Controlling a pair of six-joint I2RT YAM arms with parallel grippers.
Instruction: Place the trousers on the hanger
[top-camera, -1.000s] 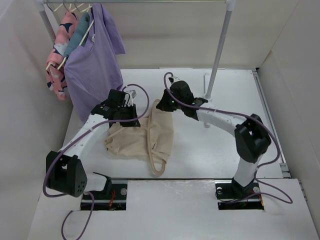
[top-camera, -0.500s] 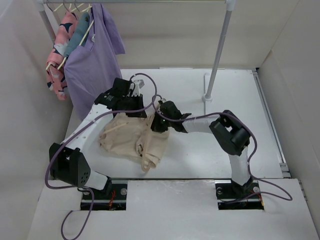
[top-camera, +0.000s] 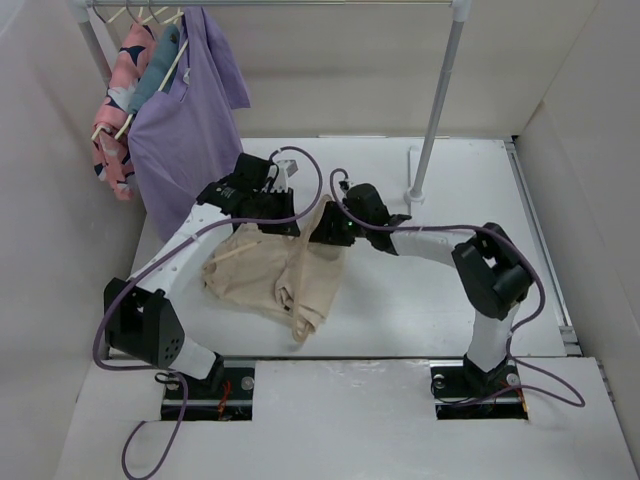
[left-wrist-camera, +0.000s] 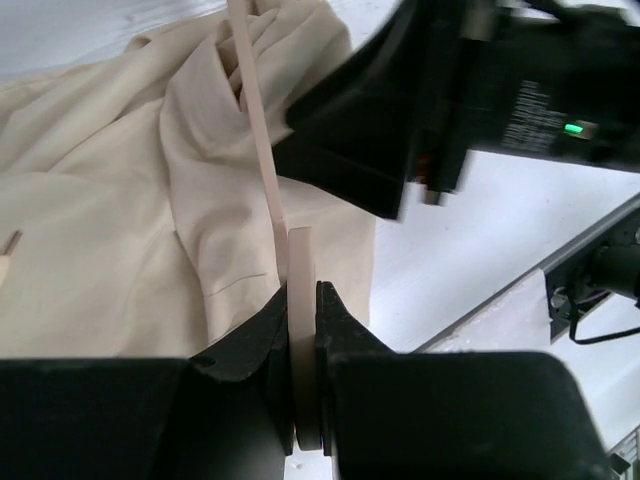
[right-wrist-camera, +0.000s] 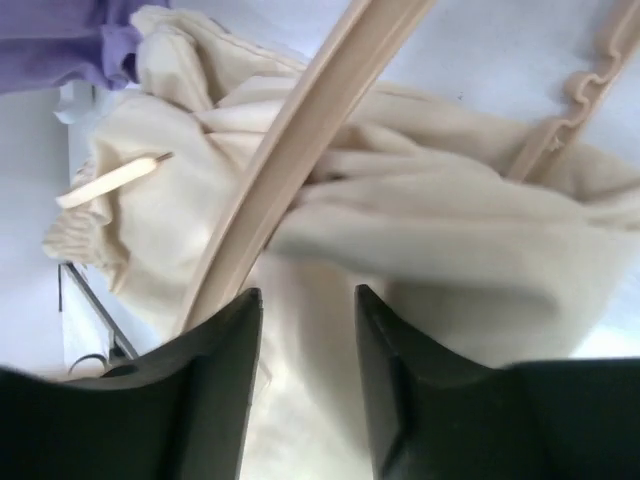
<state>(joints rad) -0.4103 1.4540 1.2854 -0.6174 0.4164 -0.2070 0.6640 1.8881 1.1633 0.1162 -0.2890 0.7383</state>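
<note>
Now L fingers (left-wrist-camera: 250, 345) pinch hanger (left-wrist-camera: 262, 150), R fingers (right-wrist-camera: 222, 385) spread over trousers (right-wrist-camera: 430, 250); L moved slightly farther out, R moved lower.

Colour rundown
trousers (top-camera: 262, 282) plain cream-beige, hanger (right-wrist-camera: 295, 150) pale pink-beige, shirt (top-camera: 185, 140) solid purple, rack garment (top-camera: 115, 110) pink with dark-and-white print.

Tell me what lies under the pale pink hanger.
The crumpled beige cloth trousers lie under the thin pale pink-beige hanger, clamped in the left pincer. The white table beneath that cloth is hidden.
</note>
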